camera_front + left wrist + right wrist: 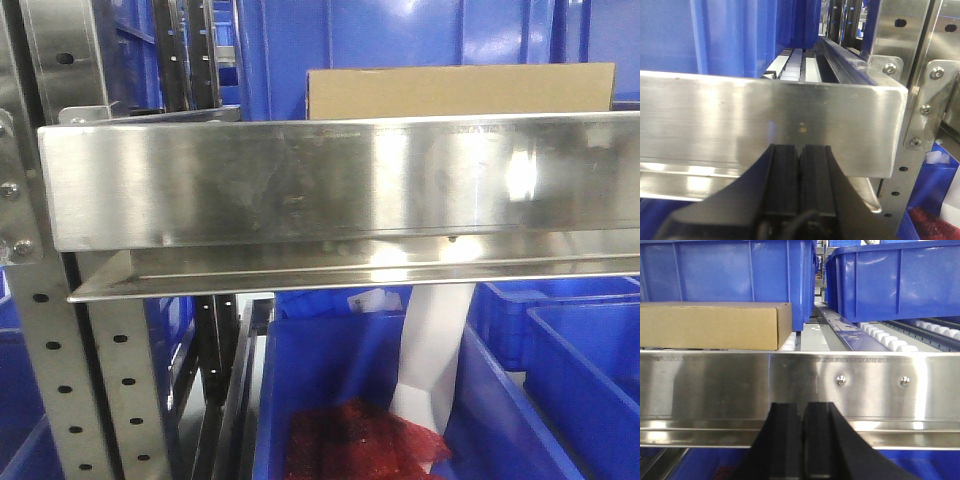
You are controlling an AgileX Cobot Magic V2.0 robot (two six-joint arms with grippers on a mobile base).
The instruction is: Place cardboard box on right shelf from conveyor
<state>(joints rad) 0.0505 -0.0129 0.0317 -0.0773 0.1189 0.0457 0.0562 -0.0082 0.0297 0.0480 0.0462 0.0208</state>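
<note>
The tan cardboard box (460, 90) lies on the right shelf, behind the shelf's tall steel front lip (340, 180). In the right wrist view the cardboard box (715, 326) rests on white rollers at the left, in front of a blue bin. My right gripper (803, 407) is shut and empty, low in front of the steel lip (865, 385). In front of the lip's end (840, 120) near the perforated upright, my left gripper (800, 150) is shut with nothing in it. The conveyor is out of view.
Blue plastic bins (890, 280) stand on the shelf's rollers behind and beside the box. Below the shelf sit more blue bins (340, 400), one holding red mesh (360, 440). Perforated grey uprights (60, 380) flank the shelf at the left.
</note>
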